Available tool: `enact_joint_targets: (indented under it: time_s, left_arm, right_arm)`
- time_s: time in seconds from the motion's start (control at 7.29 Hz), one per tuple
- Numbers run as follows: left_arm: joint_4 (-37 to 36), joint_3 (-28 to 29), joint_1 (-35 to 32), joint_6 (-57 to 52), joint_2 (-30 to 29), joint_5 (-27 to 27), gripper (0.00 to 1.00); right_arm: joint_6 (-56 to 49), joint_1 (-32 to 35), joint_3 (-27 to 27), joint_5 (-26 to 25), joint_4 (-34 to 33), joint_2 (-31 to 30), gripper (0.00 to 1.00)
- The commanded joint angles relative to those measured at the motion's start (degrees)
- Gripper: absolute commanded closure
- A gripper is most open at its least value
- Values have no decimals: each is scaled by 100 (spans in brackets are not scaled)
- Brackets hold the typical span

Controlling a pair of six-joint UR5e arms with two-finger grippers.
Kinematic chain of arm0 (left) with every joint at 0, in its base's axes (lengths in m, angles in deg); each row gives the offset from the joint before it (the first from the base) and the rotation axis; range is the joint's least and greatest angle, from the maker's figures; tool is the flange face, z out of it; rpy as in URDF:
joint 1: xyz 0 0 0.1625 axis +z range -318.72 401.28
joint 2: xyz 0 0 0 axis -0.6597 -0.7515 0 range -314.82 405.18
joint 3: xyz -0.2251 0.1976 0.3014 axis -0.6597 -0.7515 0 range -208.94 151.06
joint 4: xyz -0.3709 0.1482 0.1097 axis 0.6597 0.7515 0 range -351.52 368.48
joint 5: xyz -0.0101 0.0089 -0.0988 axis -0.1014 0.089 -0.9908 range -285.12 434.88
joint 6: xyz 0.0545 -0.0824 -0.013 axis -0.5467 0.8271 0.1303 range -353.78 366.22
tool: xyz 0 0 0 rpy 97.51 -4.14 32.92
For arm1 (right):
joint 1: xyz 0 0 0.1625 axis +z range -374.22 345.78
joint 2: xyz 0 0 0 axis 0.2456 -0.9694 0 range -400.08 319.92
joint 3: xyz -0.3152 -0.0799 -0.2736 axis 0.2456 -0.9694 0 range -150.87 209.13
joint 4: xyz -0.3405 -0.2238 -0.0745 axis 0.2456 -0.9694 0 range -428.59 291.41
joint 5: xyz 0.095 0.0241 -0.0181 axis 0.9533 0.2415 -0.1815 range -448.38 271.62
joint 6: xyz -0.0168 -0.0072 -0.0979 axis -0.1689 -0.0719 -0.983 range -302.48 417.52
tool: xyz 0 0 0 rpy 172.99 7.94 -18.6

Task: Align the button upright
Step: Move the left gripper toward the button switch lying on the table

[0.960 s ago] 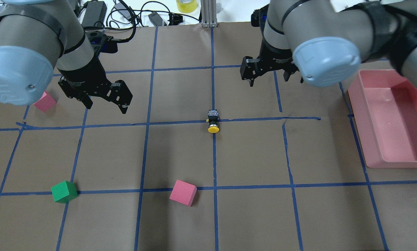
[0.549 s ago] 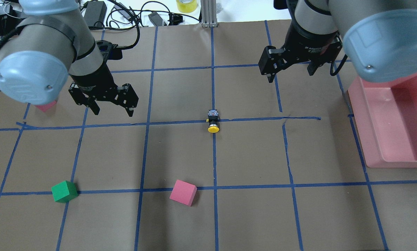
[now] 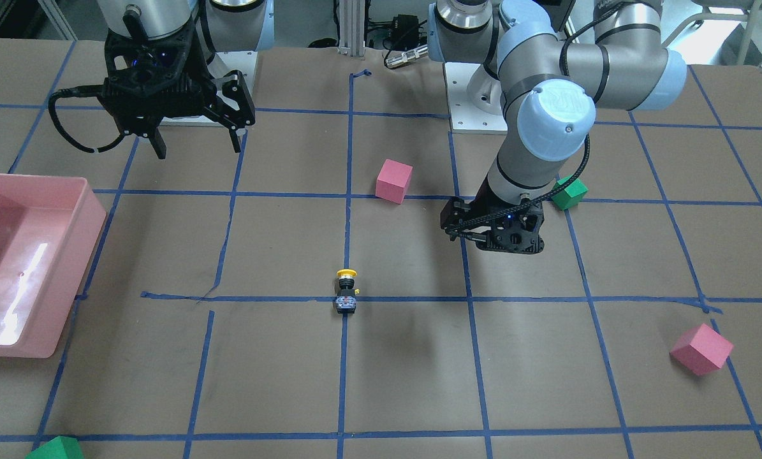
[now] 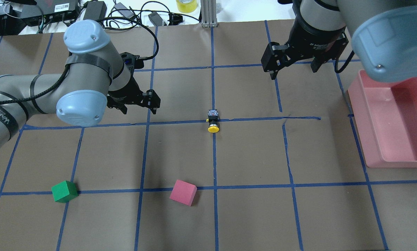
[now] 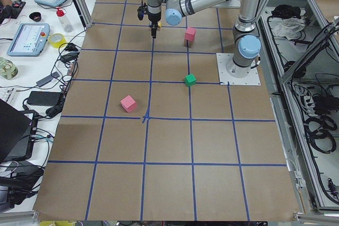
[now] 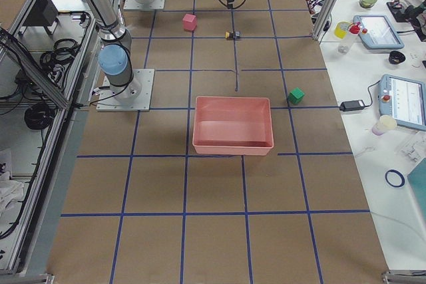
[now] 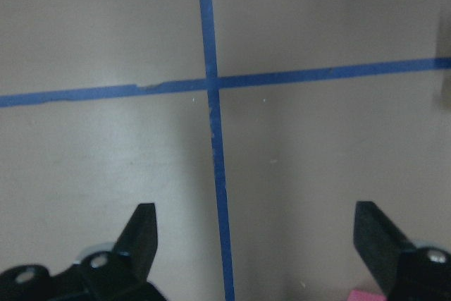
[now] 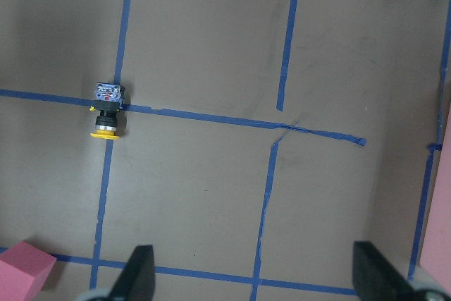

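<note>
The button (image 4: 213,122) lies on its side on a blue tape line at the table's middle, with its yellow cap toward the robot. It also shows in the front view (image 3: 346,292) and the right wrist view (image 8: 107,114). My left gripper (image 4: 140,110) is open and empty, some way above the table to the left of the button and well apart from it. In the left wrist view its open fingers (image 7: 143,229) frame only a tape crossing. My right gripper (image 4: 293,71) is open and empty, high above the table beyond and right of the button.
A pink tray (image 4: 369,139) stands at the right edge. A pink cube (image 4: 183,192) and a green cube (image 4: 64,191) sit near the front. Another pink cube (image 3: 701,349) lies at the far left, hidden by my left arm in the overhead view. Cables lie beyond the table's far edge.
My left gripper has moved right toward the button and come lower. My right gripper has moved right and a little farther away. The button has not moved.
</note>
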Motion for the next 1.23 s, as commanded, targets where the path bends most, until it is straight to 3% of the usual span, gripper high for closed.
enact_joint_targets:
  time_s: [0.0,0.41,1.1]
  left_arm:
    - [-158,-5,-608,620,-106,-1,0]
    - [-553,-163,-1172,1816,-307,-27,0]
    - [-1889,-181,-1648,2100,-1027,-1,0]
  right_arm:
    - [19,-6,4,22,13,0,0]
    - [28,-15,4,-31,22,0,0]
    - [28,-15,12,-39,57,0,0]
